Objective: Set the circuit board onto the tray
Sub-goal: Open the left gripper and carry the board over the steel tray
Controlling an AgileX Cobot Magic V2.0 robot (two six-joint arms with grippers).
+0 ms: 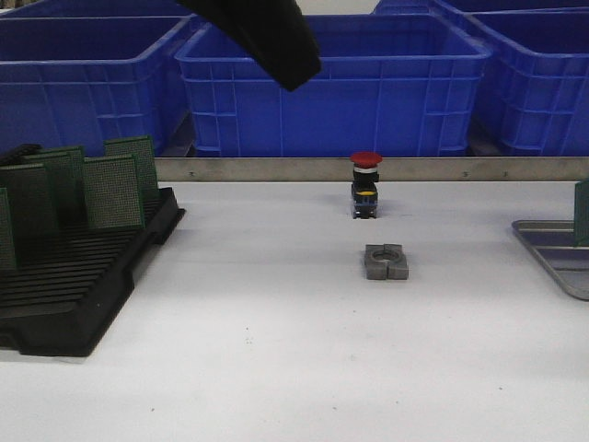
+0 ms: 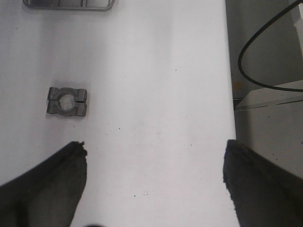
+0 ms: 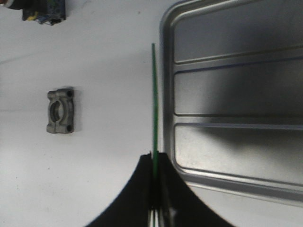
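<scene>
My right gripper (image 3: pixel 155 155) is shut on a thin green circuit board (image 3: pixel 154 94), which is seen edge-on and held upright. The board hangs above the silver-grey ridged tray (image 3: pixel 236 94), near its left rim. In the front view the board (image 1: pixel 582 212) shows at the far right edge over the tray (image 1: pixel 552 249); the right gripper itself is out of frame there. My left gripper (image 2: pixel 154 156) is open and empty above bare table, far from the tray (image 2: pixel 68 4).
A black slotted rack (image 1: pixel 83 276) with several upright green boards stands at the left. A grey metal clamp block (image 1: pixel 386 261) and a red-capped push button (image 1: pixel 365 184) sit mid-table. Blue bins (image 1: pixel 331 92) line the back. A black arm part (image 1: pixel 271 41) hangs at the top.
</scene>
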